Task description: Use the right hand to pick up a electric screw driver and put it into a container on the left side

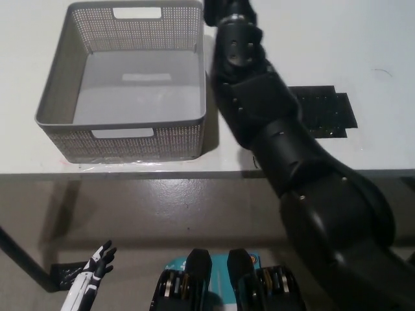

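Note:
A grey perforated basket point(130, 144) stands empty on the left of the white table point(369, 45). My black right arm point(259, 110) reaches up across the table, along the basket's right wall. My right hand point(224, 8) is at the picture's top edge, next to the basket's far right corner. It is mostly cut off, so its grip is hidden. No electric screwdriver shows anywhere in view. My white left hand point(98, 260) rests low at the lower left, below the table's edge, with its fingers apart and nothing in it.
A black rectangular mat point(322, 111) lies on the table right of my arm. The table's front edge runs across the middle of the picture, with floor below it. A dark table leg point(19, 262) slants at the far lower left.

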